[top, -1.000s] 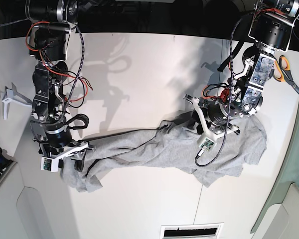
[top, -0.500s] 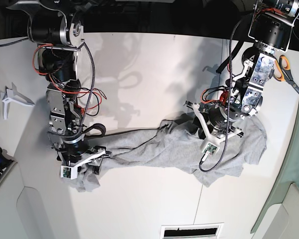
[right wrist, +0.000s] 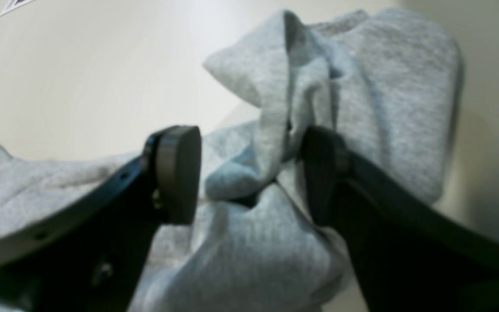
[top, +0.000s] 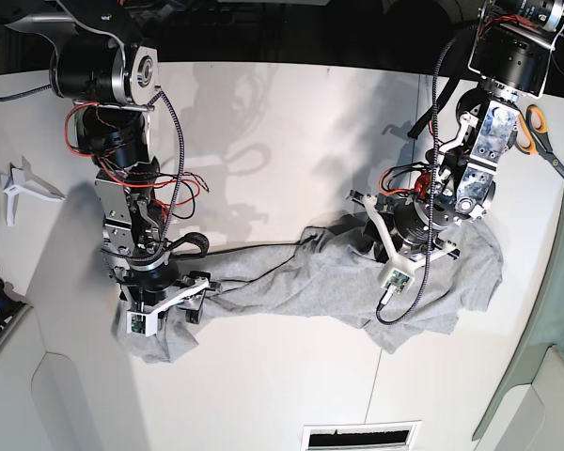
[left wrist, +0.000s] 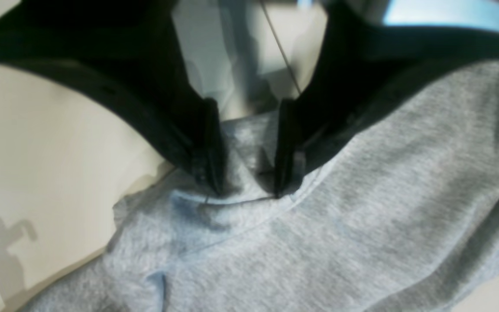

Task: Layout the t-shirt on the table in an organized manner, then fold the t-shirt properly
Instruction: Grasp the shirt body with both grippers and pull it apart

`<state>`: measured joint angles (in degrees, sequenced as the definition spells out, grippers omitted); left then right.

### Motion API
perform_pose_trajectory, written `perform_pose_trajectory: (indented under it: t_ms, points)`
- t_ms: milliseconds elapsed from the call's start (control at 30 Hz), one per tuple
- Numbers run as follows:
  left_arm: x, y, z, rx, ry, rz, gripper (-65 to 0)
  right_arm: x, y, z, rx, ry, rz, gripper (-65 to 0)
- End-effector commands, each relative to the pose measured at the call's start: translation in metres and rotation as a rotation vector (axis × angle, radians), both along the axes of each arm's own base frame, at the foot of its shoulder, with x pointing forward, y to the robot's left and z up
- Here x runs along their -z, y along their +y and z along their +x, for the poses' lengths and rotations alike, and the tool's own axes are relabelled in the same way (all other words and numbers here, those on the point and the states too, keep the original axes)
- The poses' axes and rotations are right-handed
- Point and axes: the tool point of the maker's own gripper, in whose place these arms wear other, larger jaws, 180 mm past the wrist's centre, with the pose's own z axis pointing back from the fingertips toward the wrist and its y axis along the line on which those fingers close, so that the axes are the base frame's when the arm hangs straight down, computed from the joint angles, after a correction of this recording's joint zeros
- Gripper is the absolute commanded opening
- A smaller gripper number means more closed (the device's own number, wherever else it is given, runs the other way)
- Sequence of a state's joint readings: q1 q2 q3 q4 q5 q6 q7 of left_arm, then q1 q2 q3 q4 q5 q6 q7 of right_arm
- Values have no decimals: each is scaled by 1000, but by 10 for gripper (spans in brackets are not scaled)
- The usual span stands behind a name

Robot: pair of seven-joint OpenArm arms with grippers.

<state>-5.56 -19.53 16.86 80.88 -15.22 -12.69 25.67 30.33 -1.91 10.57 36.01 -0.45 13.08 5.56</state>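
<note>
The grey t-shirt (top: 291, 282) lies rumpled in a long band across the white table (top: 282, 141), bunched at both ends. My left gripper (top: 371, 242) stands over its right part. In the left wrist view the left gripper (left wrist: 246, 177) is part open over a raised ridge of t-shirt (left wrist: 362, 216) near a hem. My right gripper (top: 174, 310) is at the shirt's left end. In the right wrist view the right gripper (right wrist: 249, 173) stands open around an upright fold of t-shirt (right wrist: 383, 86); one finger (right wrist: 323, 173) touches the cloth, the other pad (right wrist: 178, 173) stands apart from it.
Orange-handled scissors (top: 536, 127) lie at the table's right edge beside the left arm. A small white stand (top: 19, 188) sits at the far left. A grey-green panel (top: 559, 319) borders the right side. A vent slot (top: 362, 437) is at the near edge.
The right arm has swung rightward and toward the near edge, bringing its gripper onto the shirt's left end. The left gripper shifted slightly and has since stayed put.
</note>
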Motion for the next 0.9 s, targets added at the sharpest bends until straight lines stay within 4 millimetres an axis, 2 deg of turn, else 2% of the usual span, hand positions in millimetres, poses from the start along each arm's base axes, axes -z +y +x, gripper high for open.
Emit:
perform_pose_trajectory:
  t_ms: [0, 300, 733, 867]
  points:
    - [-17, 0, 12, 2, -56, -12, -409, -30, 3, 19, -12, -88, 13, -279]
    - [-16, 0, 11, 1, -52, -11, -409, -50, 18, 26, -31, -141, 38, -279]
    - [-16, 0, 11, 1, -52, -11, -409, -48, 37, 22, -54, -135, 70, -279]
    - [-16, 0, 11, 1, -52, -12, -409, -42, 41, 17, -72, -122, 38, -279]
